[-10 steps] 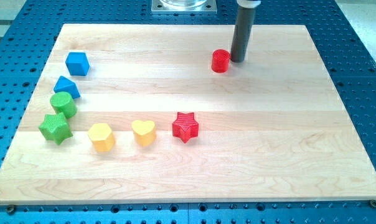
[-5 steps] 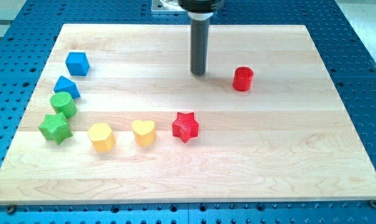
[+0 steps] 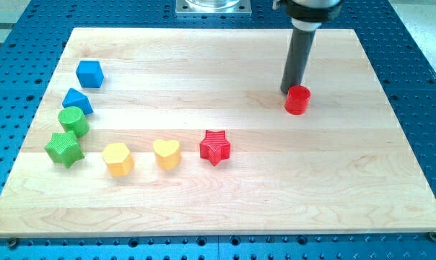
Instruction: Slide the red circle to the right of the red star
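The red circle (image 3: 298, 100) sits on the wooden board at the view's upper right. The red star (image 3: 215, 147) lies lower and to its left, near the board's middle. My tip (image 3: 289, 91) stands just above and to the left of the red circle, touching or nearly touching its upper left edge. The rod rises from there toward the view's top.
A blue cube (image 3: 89, 73), a blue block (image 3: 77, 100), a green round block (image 3: 73, 120) and a green star (image 3: 63, 148) curve down the left side. A yellow hexagon (image 3: 118, 159) and a yellow heart (image 3: 167, 153) lie left of the red star.
The red circle has moved right and down, from the upper middle to its present spot. My tip swung to the left of the circle, then came back right to the circle's upper left.
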